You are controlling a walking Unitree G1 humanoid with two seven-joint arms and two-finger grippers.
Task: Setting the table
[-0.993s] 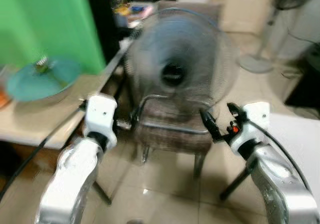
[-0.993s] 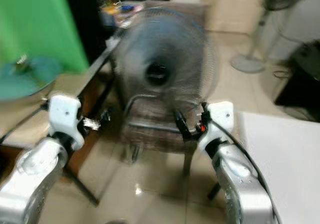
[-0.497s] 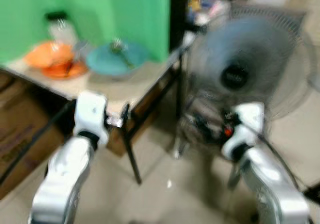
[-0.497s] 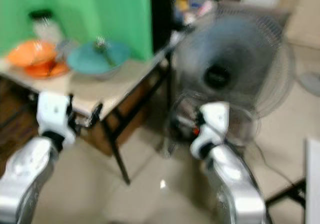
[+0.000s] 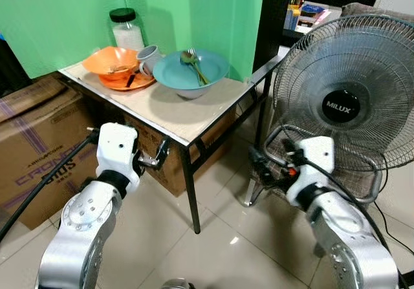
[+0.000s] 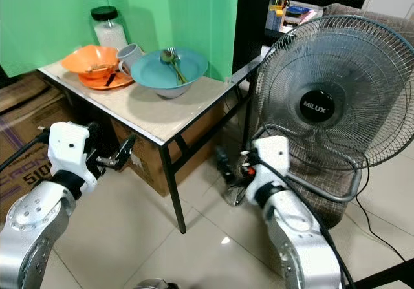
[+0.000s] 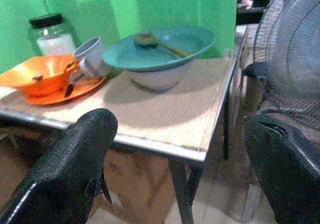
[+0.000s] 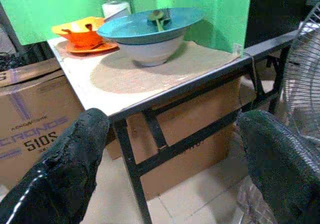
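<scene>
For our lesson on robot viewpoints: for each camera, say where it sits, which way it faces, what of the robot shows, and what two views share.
Left eye: on the head, facing forward and down at the table and fan; both silver arms show.
Right eye: beside it, same scene.
Left wrist: looks between the open left claw toward the blue bowl.
Right wrist: looks between the open right claw at the table's side.
Shared: both wrist views hold the blue bowl and orange bowl.
</scene>
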